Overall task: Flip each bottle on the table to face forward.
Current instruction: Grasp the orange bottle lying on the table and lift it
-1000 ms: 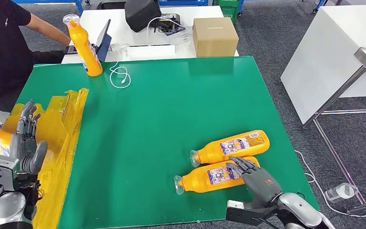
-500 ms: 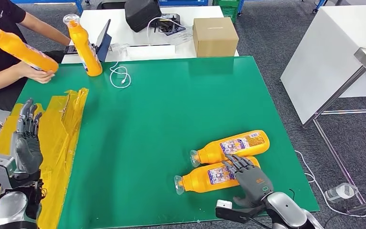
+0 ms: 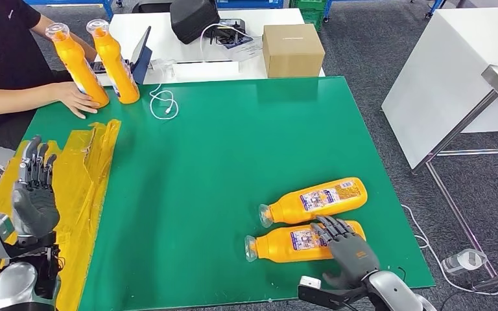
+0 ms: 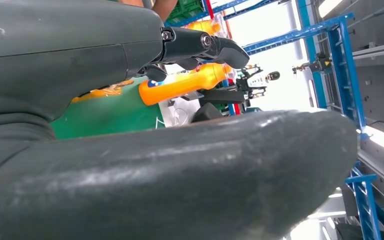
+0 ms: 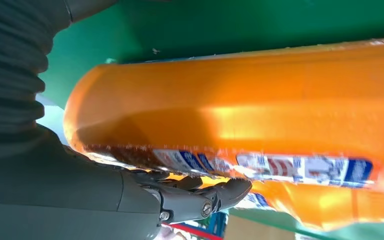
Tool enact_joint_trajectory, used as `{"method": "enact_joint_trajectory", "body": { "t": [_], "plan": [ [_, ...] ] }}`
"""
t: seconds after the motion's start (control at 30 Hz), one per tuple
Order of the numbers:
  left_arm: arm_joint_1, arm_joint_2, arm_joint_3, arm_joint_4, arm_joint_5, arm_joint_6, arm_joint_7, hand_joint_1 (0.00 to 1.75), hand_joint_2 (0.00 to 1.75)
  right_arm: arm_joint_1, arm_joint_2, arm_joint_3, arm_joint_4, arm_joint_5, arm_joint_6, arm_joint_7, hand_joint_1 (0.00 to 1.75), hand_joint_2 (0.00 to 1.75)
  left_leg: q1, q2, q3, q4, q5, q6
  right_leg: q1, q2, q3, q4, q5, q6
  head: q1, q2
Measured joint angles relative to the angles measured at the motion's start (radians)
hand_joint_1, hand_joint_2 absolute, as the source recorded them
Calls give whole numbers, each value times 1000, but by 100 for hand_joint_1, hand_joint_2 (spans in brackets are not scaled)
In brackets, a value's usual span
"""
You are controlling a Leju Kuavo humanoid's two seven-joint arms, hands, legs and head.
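Two orange bottles lie on their sides at the front right of the green table (image 3: 233, 149), labels up and caps pointing left. My right hand (image 3: 348, 251) rests with spread fingers on the base end of the near bottle (image 3: 285, 244) (image 5: 240, 110); its thumb stays off the bottle. The far bottle (image 3: 314, 199) lies just behind, untouched. My left hand (image 3: 34, 194) is held upright and open over the yellow sheet, holding nothing. At the back left, a person's hand (image 3: 78, 100) steadies an upright orange bottle (image 3: 76, 65) beside a second upright bottle (image 3: 113, 61) (image 4: 185, 82).
A yellow plastic sheet (image 3: 81, 175) covers the table's left edge. A white cable (image 3: 162, 102) lies near the upright bottles. Behind the table are a cardboard box (image 3: 292, 48), a tablet (image 3: 141, 53) and a black bag (image 3: 191, 18). A white table (image 3: 454, 58) stands to the right.
The person has brought a raised bottle down and stood it beside the other upright one. The near lying bottle has shifted slightly right under my right hand. My left hand has barely moved.
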Motion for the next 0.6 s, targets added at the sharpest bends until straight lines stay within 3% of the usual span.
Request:
{"method": "enact_joint_trajectory", "body": {
  "t": [0.3,0.43,0.6],
  "plan": [
    [-19,1,6,4,38,-8,19,0,0,-8,-82,-15,-7,-109,63,5,0,175,-1,-1,1,0,0,1,-2,-1,1,0,0,1,0,0],
    [-39,7,12,10,58,-15,24,0,0,46,-182,-71,-53,-244,140,32,0,175,-2,-3,1,1,1,1,-3,-2,1,0,0,1,0,0],
    [-75,12,12,44,85,-19,25,0,0,163,-349,-123,-118,-427,193,81,0,175,-4,-2,0,1,0,2,-4,-2,0,-1,0,1,0,0]
  ]
}}
